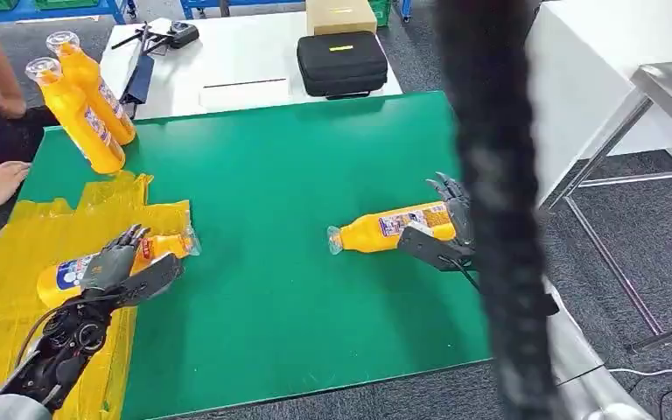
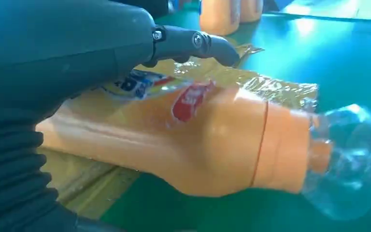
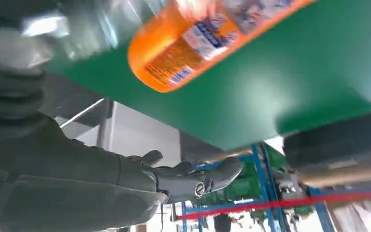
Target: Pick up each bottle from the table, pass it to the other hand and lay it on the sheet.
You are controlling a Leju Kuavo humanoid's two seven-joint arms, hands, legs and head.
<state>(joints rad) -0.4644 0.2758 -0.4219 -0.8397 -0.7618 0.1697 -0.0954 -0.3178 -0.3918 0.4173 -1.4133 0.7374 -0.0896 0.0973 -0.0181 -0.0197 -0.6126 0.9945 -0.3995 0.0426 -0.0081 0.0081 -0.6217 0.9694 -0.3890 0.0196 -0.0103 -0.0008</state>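
- closest to the head camera, a thick dark blurred thing (image 1: 499, 210) hangs right in front of the lens and hides part of the robot's right side; i cannot tell what it is.
- left hand (image 1: 115, 262) sits over a bottle (image 1: 96, 267) lying on the yellow sheet (image 1: 17, 262) at the near left of the green desk (image 1: 262, 219). in the left wrist view the thumb reaches over the bottle's label while the body rests on the sheet, its clear cap out over the green surface.
- i cannot tell whether those fingers (image 1: 127, 238) are gripping the bottle or only resting on it; they lie curled across its top. my guess is the placing step: bottle down, hand not yet lifted clear.
- that bottle's long axis runs roughly left to right across the desk, cap toward the middle, base toward the left edge.
- right hand (image 1: 446, 223) is at the base end of a second bottle (image 1: 389, 227) lying on the bare green near the right edge. its dark fingers (image 1: 448, 191) stand spread behind the base and the thumb side lies in front. contact is hidden, so closed or not i cannot say. it looks set for the next pick.
- second bottle also lies left to right, cap toward the desk's centre, base into the right hand.
- two more bottles (image 1: 83, 96) stand leaning at the far left corner, caps up, waiting their turn. a person's hand (image 1: 0, 184) rests beside the desk there.
- black case (image 1: 341, 63) sits on the white table beyond.
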